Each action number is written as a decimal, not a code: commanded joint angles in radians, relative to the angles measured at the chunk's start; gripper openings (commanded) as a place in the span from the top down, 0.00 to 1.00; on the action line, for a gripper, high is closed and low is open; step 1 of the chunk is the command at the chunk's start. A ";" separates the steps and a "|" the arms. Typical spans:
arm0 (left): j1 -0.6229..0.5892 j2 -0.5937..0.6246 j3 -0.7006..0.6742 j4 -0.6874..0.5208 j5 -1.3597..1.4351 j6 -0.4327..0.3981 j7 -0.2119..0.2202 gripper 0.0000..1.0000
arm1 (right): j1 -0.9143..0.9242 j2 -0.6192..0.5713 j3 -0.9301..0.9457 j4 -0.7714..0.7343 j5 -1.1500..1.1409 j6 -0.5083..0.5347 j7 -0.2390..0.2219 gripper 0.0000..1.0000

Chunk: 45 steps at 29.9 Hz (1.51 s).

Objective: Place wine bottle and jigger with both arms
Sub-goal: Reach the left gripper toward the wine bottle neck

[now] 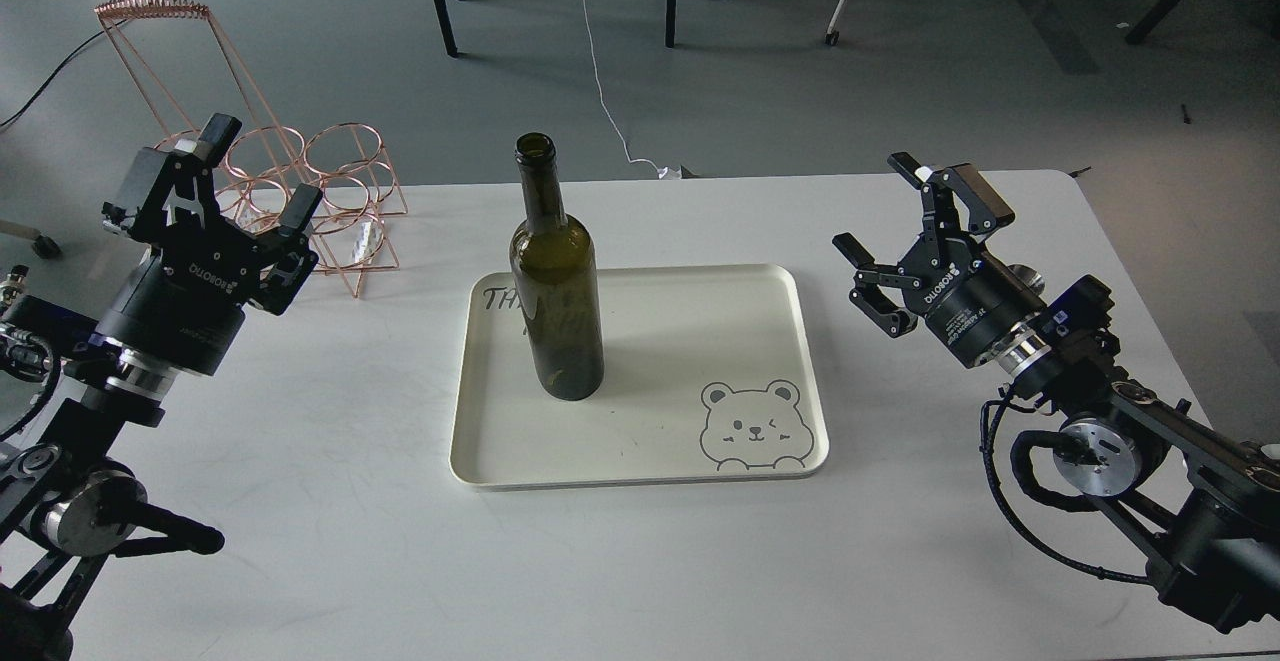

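Note:
The wine bottle (556, 271), dark olive-green with no label, stands upright on the left part of a cream tray (640, 475). My left gripper (215, 181) is open and empty, well to the left of the bottle and in front of the copper rack. My right gripper (908, 231) is open and empty, just right of the tray and pointing up and to the left. The jigger (1024, 277) is mostly hidden behind my right wrist. Only a bit of its shiny rim shows.
A copper wire bottle rack (330, 191) stands at the table's back left corner, close behind my left gripper. The tray has a bear drawing (752, 426) at its front right. The white table (640, 561) ends close to my right arm.

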<state>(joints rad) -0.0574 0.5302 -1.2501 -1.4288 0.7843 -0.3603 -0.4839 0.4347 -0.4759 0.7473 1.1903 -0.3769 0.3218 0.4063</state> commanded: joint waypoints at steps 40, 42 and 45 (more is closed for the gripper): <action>-0.374 0.136 0.242 -0.173 1.397 0.190 -0.005 0.02 | -0.039 -0.001 0.029 -0.026 -0.014 0.005 0.032 0.01; -0.386 0.111 0.258 -0.160 1.397 0.188 -0.005 0.02 | -0.037 -0.003 0.030 -0.027 -0.014 0.005 0.032 0.01; -0.404 0.080 0.278 -0.139 1.397 0.188 -0.005 0.02 | -0.039 -0.003 0.029 -0.028 -0.014 0.005 0.032 0.01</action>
<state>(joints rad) -0.4431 0.6394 -0.9900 -1.5863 2.1817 -0.1713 -0.4885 0.3963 -0.4777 0.7766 1.1632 -0.3913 0.3266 0.4388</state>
